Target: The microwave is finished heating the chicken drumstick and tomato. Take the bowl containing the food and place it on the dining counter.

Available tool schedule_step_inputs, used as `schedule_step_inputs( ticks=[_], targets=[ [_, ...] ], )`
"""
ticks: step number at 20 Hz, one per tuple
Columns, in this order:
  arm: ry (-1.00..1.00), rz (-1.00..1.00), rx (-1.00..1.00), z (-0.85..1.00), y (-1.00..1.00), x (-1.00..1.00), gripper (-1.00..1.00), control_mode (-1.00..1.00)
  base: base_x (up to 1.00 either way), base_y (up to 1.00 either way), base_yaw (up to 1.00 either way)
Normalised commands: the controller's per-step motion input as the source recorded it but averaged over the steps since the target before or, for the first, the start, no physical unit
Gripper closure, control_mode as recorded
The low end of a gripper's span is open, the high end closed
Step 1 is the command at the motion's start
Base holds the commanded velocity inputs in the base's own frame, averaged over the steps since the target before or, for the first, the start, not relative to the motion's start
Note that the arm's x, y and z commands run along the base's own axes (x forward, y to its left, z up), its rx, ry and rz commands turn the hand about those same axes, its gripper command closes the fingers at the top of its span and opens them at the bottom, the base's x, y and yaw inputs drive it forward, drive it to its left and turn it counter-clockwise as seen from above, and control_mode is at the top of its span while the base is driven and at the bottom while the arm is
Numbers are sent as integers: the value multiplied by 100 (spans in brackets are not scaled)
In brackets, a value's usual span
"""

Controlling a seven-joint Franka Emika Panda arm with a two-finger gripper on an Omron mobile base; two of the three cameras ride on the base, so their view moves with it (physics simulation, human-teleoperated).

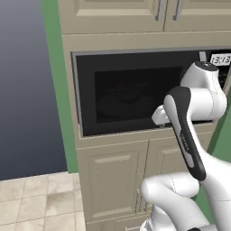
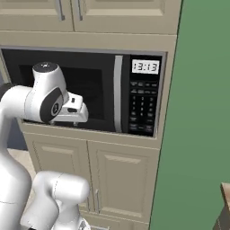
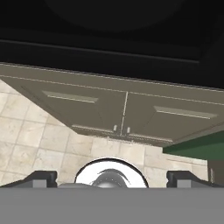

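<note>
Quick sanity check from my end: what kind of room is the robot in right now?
Most likely a home kitchen: a built-in microwave with a keypad and clock display sits shut in a wall of cream cabinets, over a tiled floor.

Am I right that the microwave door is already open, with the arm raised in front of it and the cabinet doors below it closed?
Not quite: the microwave door is shut, its dark glass flush in the frame beside the keypad, as the right base view shows. The rest holds: the arm is raised in front of it, and the cabinet doors below are closed.
</note>
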Motion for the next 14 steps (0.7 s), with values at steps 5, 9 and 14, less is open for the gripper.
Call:
schedule_step_inputs(
  ticks=[5,9,14],
  targets=[
    [0,0,0,0,0,0,-100,100,-14,-47,0],
    [0,0,0,0,0,0,-100,100,-12,-48,0],
    [0,0,0,0,0,0,-100,100,-14,-51,0]
  ],
)
